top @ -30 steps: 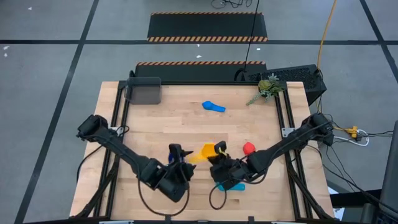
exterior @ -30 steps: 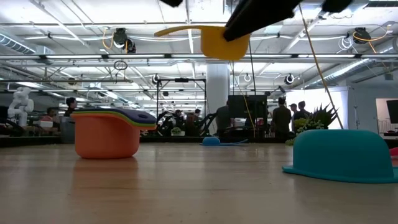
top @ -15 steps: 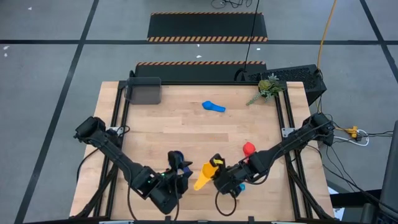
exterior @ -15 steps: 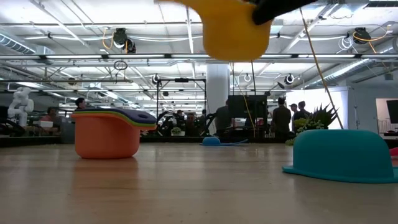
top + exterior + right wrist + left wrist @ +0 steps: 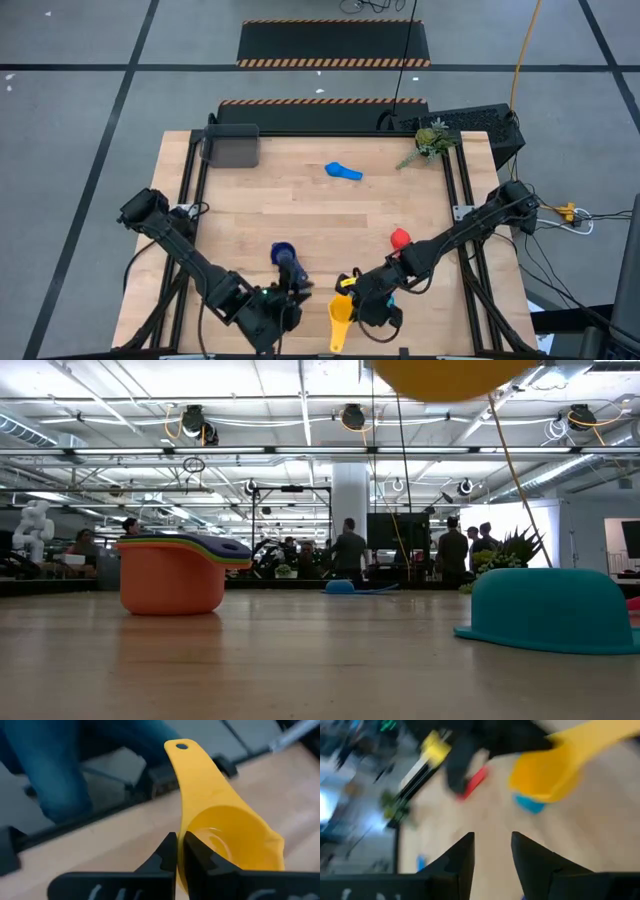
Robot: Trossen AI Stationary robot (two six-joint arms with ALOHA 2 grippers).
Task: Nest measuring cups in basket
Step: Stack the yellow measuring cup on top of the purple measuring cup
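So far the basket is empty; right gripper jaws clamp the yellow cup, left gripper jaws parted, other cups scattered.

No writing, labels, brands or numbers can be read in any view.

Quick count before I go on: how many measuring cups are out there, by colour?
Yellow cup: 1
Orange cup: 1
Green cup: 1
Dark blue cup: 1
Red cup: 1
Light blue cups: 2
Total: 7
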